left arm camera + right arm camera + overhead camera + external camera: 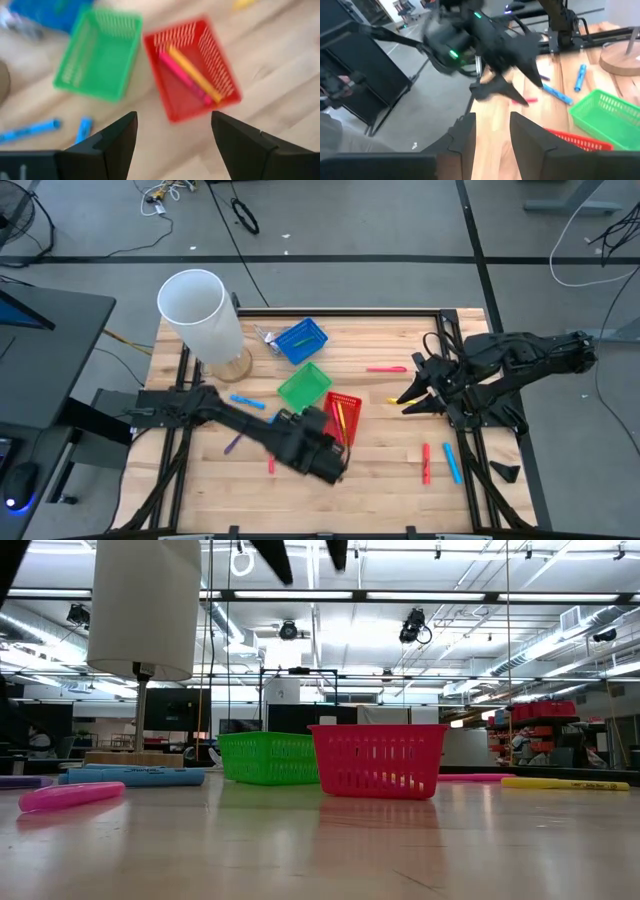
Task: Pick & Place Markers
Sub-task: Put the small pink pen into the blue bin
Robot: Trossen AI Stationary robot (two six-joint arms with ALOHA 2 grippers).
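Wrist-only — markers (187,75) inside red basket (222,65).

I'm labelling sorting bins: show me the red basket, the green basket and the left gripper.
red basket (176,102), left wrist view, on its mesh floor.
green basket (97,57), left wrist view, on its bare floor.
left gripper (172,135), left wrist view, midway between its open fingertips.

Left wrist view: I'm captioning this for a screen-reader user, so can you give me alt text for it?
The open left gripper hangs above a red basket holding a pink marker and an orange marker side by side. A green basket sits beside it on the wooden table, with two blue markers nearby.
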